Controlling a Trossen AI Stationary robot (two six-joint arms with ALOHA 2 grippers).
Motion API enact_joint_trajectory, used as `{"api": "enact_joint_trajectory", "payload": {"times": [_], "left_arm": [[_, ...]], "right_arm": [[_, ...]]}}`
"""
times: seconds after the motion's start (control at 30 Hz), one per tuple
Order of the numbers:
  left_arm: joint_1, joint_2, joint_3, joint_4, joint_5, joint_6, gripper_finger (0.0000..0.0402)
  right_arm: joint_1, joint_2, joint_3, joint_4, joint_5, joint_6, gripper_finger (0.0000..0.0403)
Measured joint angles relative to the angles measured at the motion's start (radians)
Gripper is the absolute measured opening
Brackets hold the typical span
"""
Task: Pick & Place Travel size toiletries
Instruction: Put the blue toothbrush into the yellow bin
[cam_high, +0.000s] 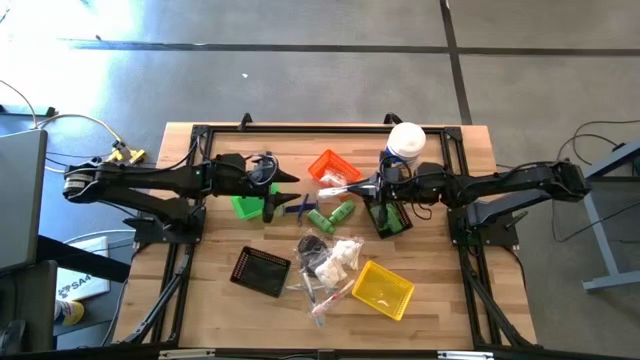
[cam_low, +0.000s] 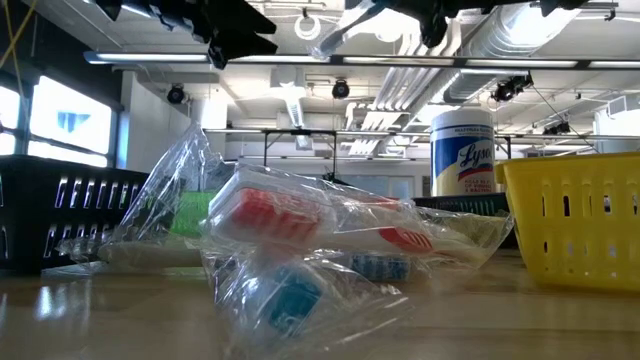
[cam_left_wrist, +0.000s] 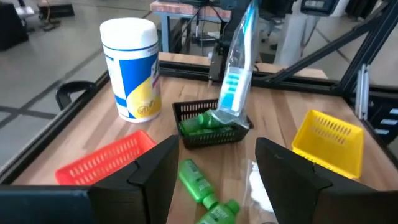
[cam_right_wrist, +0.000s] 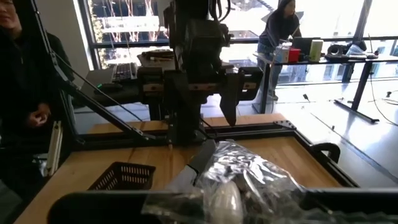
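Note:
My right gripper (cam_high: 373, 186) hovers above the table's middle, between the orange bin (cam_high: 333, 167) and a black bin (cam_high: 386, 216), shut on a clear-wrapped toothbrush packet (cam_high: 345, 190). My left gripper (cam_high: 289, 181) is open and raised, facing the right one across the middle, above the green bin (cam_high: 249, 206). Two green mini bottles (cam_high: 331, 214) lie on the wood between the arms. More green bottles (cam_left_wrist: 202, 122) sit inside the black bin (cam_left_wrist: 208, 134). A heap of clear-wrapped sticks and white packets (cam_high: 328, 262) lies nearer the front edge. My right gripper pinches the clear-wrapped toothbrush packet by one end of its wrapper (cam_right_wrist: 239, 171), which bunches between the fingers. The packet is lifted clear of the table. Its free end (cam_left_wrist: 229, 112) slants down toward my left gripper and hangs over the wood near the orange bin.
A tall white-lidded canister (cam_high: 405, 142) stands at the far edge behind my right gripper. A second black bin (cam_high: 261, 271) and a yellow bin (cam_high: 384, 289) rest near the front. A black frame (cam_high: 300, 130) rims the table. People stand beyond the table (cam_right_wrist: 280, 25).

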Motion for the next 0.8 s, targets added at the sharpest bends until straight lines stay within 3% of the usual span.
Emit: {"api": "enact_joint_trajectory", "payload": {"times": [0.4,0.8], "left_arm": [[0.0,0.006,0.0,0.003,0.005,-0.03,0.0209],[-0.015,0.054,-0.001,0.057,0.031,-0.021,0.0209]], "right_arm": [[0.002,-0.041,0.026,-0.133,-0.005,0.048,0.0012],[0.01,-0.032,0.2,-0.519,-0.034,0.163,0.0012]]}}
